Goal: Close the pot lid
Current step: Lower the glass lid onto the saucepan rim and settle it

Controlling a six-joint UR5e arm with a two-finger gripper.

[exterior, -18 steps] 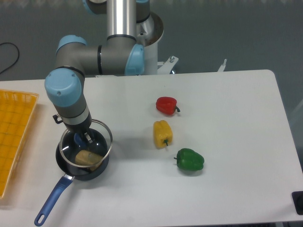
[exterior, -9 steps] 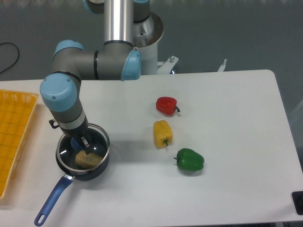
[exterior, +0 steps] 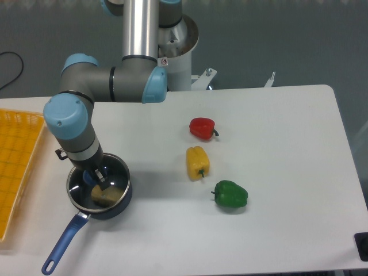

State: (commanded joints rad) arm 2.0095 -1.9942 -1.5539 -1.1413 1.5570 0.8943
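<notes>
The pot stands at the table's front left, its long blue handle pointing toward the front left. A tan-yellow lump lies inside it. The pot lid, clear glass with a metal rim, hovers or rests almost squarely over the pot, shifted slightly left. My gripper comes down from above and is shut on the lid's blue knob, which its fingers mostly hide. I cannot tell whether the lid's rim touches the pot.
A red pepper, a yellow pepper and a green pepper lie in a row right of the pot. A yellow basket sits at the left edge. The arm's base stands behind the table.
The gripper has carried the lid left and downward, from off-centre at the pot's upper right to nearly over the pot. The peppers have not moved.
</notes>
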